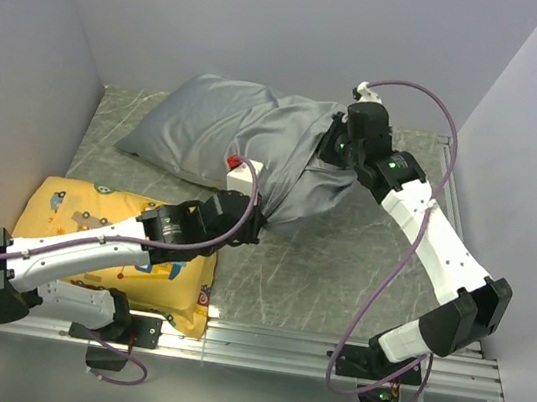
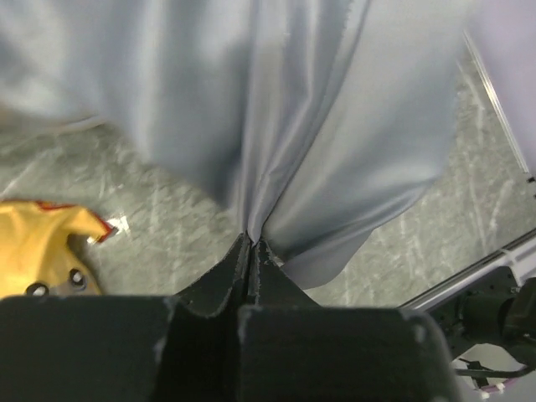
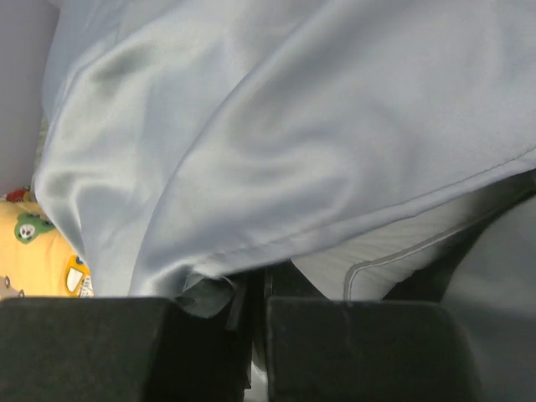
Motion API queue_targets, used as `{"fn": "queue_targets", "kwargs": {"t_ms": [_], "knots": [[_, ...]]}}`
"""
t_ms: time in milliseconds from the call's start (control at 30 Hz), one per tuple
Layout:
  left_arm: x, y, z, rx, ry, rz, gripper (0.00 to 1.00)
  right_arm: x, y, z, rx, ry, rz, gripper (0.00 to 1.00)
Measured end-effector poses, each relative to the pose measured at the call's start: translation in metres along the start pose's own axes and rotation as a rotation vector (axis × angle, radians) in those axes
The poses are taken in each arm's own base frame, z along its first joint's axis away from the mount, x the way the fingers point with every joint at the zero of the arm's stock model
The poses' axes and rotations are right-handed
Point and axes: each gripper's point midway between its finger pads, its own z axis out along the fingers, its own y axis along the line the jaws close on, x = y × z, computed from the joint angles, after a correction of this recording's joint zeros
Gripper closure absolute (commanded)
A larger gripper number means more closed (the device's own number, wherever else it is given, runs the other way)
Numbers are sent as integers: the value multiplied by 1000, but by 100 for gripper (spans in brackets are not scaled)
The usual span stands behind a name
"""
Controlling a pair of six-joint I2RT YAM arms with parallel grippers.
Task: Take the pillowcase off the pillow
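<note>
The grey pillowcase (image 1: 219,123) lies across the back of the table, plump at its left end and loose and wrinkled at its right. My left gripper (image 1: 253,221) is shut on a pinch of its near edge; in the left wrist view the fabric (image 2: 318,126) fans up from the closed gripper (image 2: 251,244). My right gripper (image 1: 329,149) is at the cover's right end. In the right wrist view it (image 3: 255,280) is shut at the hem of the pillowcase (image 3: 276,142). A corner of the white pillow (image 3: 377,255) with piping shows under the hem.
The yellow cushion printed with vehicles (image 1: 93,225) lies at the front left under my left arm, and shows in the left wrist view (image 2: 42,243). Grey walls close in the left, back and right. A metal rail (image 1: 327,349) runs along the front edge.
</note>
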Motion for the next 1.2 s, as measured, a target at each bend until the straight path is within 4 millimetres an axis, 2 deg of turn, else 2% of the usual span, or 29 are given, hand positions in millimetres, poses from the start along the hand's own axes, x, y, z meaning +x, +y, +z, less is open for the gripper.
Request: {"fn": "queue_targets", "kwargs": {"t_ms": [67,200,300,433,533,567,633,733,767,867,1000,1200], "knots": [[5,7,-2,-17,0,-15,100,-7,-6,0,1,-5,15,100],[17,26,-2,-55,4,-56,100,-27,-36,-2,39,-23,68,100],[20,36,2,-70,-6,-106,100,-29,-54,-5,69,-6,98,100],[25,52,14,-81,-6,-159,100,-24,-56,-7,67,26,115,100],[37,50,27,-58,37,-159,99,-22,-53,-7,58,30,114,100],[44,44,31,-34,59,-150,91,-22,-52,-6,59,27,110,100],[54,34,34,9,92,-129,84,-19,-48,-5,68,23,95,100],[60,22,28,58,127,-88,60,-17,-42,-2,70,-2,75,100],[58,18,26,71,132,-77,53,-16,-41,-2,69,-10,71,100],[40,3,18,118,120,-59,41,-12,-40,-3,81,-21,53,100],[3,-16,3,181,63,-36,37,-11,-37,-5,84,-39,28,100],[-56,-35,-30,263,-65,27,35,-10,-33,-10,70,-53,4,100]]}}
